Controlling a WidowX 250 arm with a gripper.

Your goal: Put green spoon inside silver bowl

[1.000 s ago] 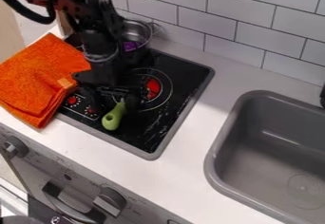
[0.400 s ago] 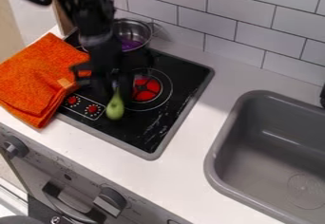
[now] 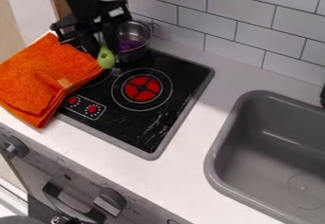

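Note:
My gripper (image 3: 101,45) hangs at the upper left over the back left part of the stove, shut on the green spoon (image 3: 105,58). The spoon's green handle points down toward the viewer below the fingers; the rest of it is hidden behind them. Just right of the gripper stands the silver bowl (image 3: 141,31) at the back of the stove, with a purple thing (image 3: 129,44) inside. The bowl's left side is partly covered by the gripper.
An orange cloth (image 3: 41,78) lies over the stove's left edge, close below the gripper. The black stove top (image 3: 166,107) has a red burner (image 3: 141,88). A grey sink (image 3: 222,147) is at the right, and a tiled wall (image 3: 203,28) stands behind.
The gripper has risen and moved back toward the upper left, carrying the green spoon from the stove's front area to beside the bowl. The burner and knobs are uncovered.

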